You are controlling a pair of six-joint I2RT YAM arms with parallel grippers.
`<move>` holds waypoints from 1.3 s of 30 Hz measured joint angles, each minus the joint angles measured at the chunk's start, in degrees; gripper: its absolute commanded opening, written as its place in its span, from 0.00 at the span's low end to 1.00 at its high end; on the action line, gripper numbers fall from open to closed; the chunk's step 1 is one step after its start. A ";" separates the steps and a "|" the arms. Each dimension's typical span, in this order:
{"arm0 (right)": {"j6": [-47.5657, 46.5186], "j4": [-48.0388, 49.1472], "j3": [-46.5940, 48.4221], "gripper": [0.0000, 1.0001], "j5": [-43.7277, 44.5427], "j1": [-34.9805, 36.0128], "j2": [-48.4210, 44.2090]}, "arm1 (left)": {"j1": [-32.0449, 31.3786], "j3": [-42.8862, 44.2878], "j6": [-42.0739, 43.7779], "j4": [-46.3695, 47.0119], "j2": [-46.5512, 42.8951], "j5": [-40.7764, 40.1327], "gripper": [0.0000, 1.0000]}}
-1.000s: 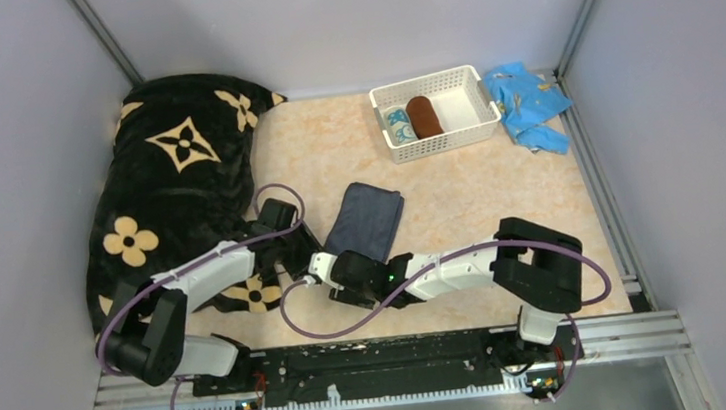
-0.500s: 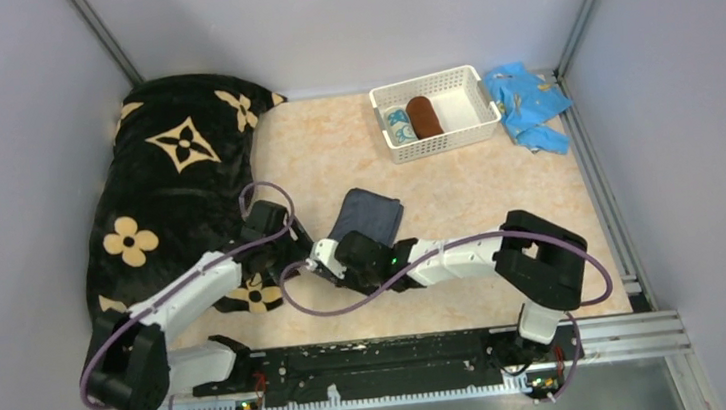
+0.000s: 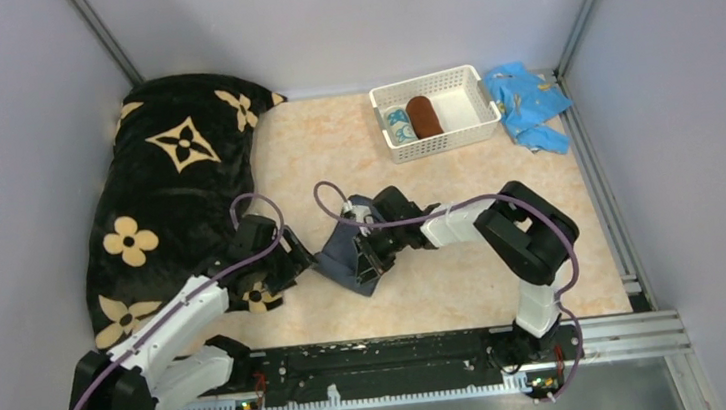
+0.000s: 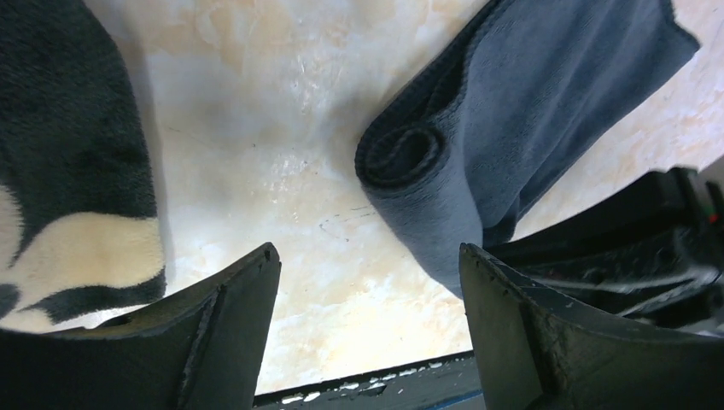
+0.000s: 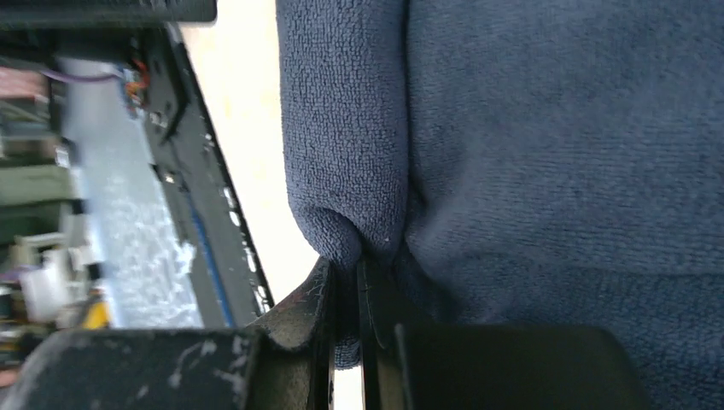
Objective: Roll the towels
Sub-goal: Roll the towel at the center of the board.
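The right arm bends back leftward, right gripper [image 5: 357,272] clamped on a fold of the slate towel [image 4: 512,128], which lies partly rolled at mid-table. The left arm stretches forward, left gripper [image 4: 367,265] spread apart just left of it.

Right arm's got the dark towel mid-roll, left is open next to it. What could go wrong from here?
1. The right tool pinches only a thin fold of the grey-blue towel; it may slip, and the loose rolled end could unwind.
2. The left tool hangs open between that roll and the black blanket; a sideways move might snag the blanket.
3. Both tools sit close together, so they could collide.
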 measured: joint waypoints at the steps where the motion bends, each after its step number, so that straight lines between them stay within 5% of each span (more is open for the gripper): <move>1: 1.84 1.22 -0.22 0.04 -2.67 -1.36 1.05 | 0.00 -0.44 -0.17 0.48 0.50 0.76 0.82; 10: 10.67 6.29 -1.07 0.07 -14.40 -7.76 6.84 | 0.00 -0.66 -0.83 8.59 11.06 5.07 0.79; 17: 8.94 2.23 0.17 0.28 -12.28 -8.13 5.84 | 0.00 1.20 -1.01 11.85 16.98 4.94 0.72; 25: -0.57 -7.93 0.11 0.53 8.26 -4.72 -9.29 | 0.00 2.10 -1.36 13.07 19.06 4.79 0.68; 31: -8.52 -9.86 0.17 0.57 26.51 8.35 -18.21 | 0.00 2.10 -1.66 13.03 19.12 4.48 0.68; 39: -17.03 -10.21 0.17 0.57 44.22 20.94 -17.33 | 0.00 2.56 -2.08 13.07 19.82 4.48 0.68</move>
